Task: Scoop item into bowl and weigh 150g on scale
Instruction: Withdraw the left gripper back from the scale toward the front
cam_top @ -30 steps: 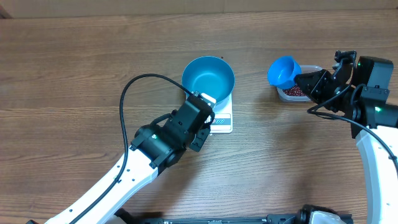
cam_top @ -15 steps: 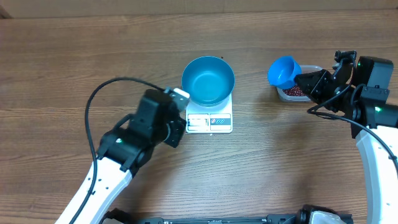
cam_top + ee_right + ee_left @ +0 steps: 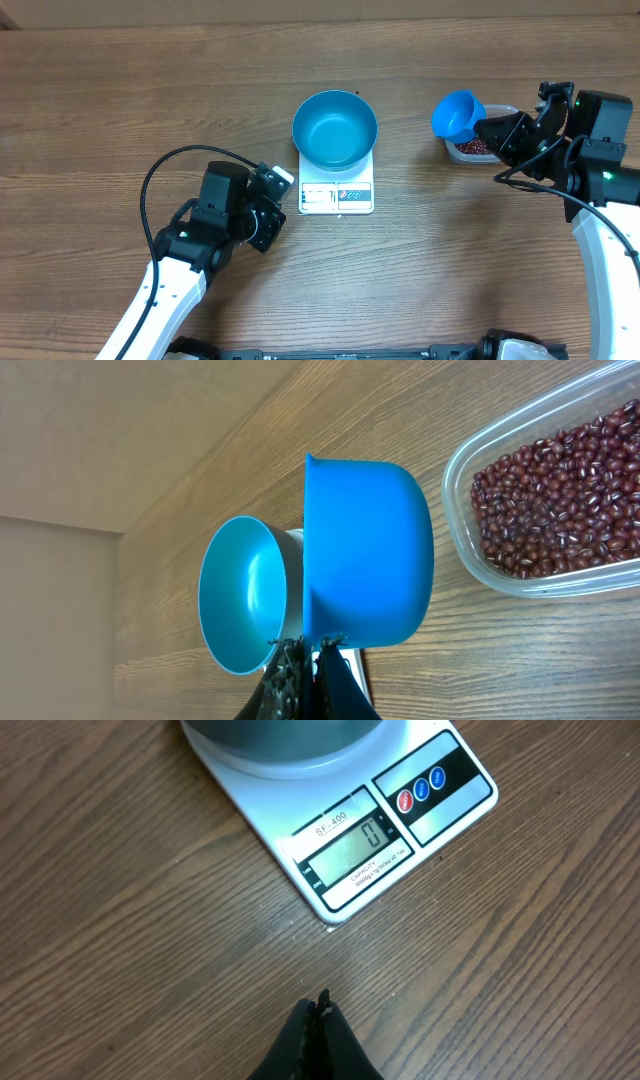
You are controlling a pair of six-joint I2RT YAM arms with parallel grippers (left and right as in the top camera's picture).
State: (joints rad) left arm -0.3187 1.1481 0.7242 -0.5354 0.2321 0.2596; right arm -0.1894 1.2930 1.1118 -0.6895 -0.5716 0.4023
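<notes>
1. The left gripper (image 3: 318, 1012) is hovering low over the wooden table (image 3: 100, 100), just beside the front left corner of the scale (image 3: 337, 195). Its fingers are pressing together on nothing.
2. The white scale is sitting mid-table, its display showing a zero.
3. The blue bowl (image 3: 335, 130) is resting on the scale's rear platform.
4. The right gripper (image 3: 305, 655) is clamping the handle of the blue scoop (image 3: 457, 115), holding it tilted in the air just left of the clear tub (image 3: 458, 510).
5. The beans (image 3: 560, 490) are lying heaped in that tub, well apart from the bowl.
</notes>
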